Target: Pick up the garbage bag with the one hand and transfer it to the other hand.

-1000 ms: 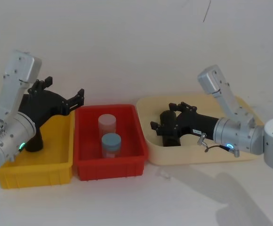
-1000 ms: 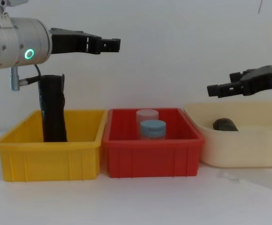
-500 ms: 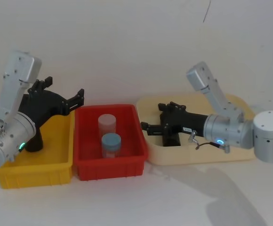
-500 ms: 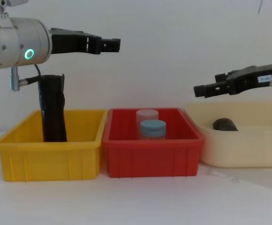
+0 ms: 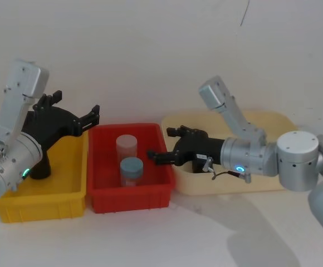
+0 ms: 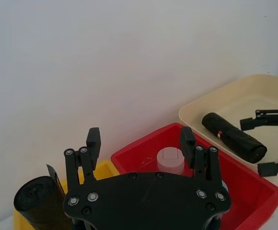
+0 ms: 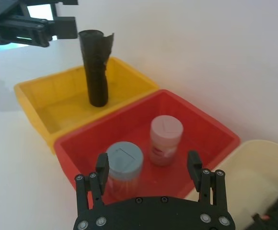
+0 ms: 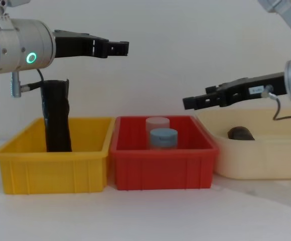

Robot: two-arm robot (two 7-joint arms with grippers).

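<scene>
Left gripper (image 5: 75, 105), right gripper (image 5: 162, 144): jaws wide apart, empty.
Garbage bag (image 6: 232, 136) lies untouched in the beige tray (image 5: 228, 186).

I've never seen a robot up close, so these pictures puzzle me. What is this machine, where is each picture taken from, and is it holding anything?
It is a robot with two silver arms, each ending in a black gripper, a hand with long fingers. One picture looks down from its head, one looks across from its chest, and two come from wrist cameras. On the table stand a yellow bin, a red bin and a cream tray. An upright black roll stands in the yellow bin, two jars sit in the red bin, and a labelled black roll lies in the tray. The left gripper hovers open above the yellow bin, the right gripper open above the red bin's right side. Neither holds anything.
</scene>
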